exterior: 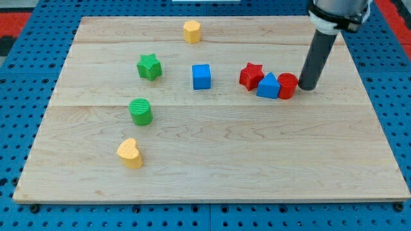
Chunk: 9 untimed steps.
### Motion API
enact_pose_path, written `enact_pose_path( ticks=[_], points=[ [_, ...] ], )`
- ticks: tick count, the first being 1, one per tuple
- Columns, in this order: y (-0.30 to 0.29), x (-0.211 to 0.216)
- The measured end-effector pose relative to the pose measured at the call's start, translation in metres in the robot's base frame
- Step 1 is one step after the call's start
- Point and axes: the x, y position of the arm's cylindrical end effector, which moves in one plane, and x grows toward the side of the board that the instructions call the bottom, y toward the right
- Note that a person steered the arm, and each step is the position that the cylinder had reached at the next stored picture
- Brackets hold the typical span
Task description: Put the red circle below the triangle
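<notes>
Camera view shows a pale wooden worktop [212, 167] filling most of the frame, with my tip [304, 88] at right of centre touching the right side of the red circle [287, 85]; the rod ends plainly, so no jaws show. That red circle sits against the right side of the blue triangle [268, 86], which touches the red star [251, 76] on its left. Leftward lie a blue cube [201, 76], green star [149, 67], green cylinder [140, 111], yellow heart [130, 153], and a yellow hexagon [191, 31] at top.

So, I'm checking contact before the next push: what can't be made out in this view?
- My tip beside the red circle: touching or a hair apart, too close to tell.
- Red circle's left side: hidden behind the blue triangle.
- Arm above the rod: cut off by the view's top edge.
</notes>
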Motion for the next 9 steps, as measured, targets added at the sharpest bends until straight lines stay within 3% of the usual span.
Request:
enact_pose_path(
  ticks=[2, 3, 8, 9],
  points=[
    [0.005, -0.086],
    [0.027, -0.039],
    [-0.003, -0.055],
    [-0.035, -0.006]
  ],
)
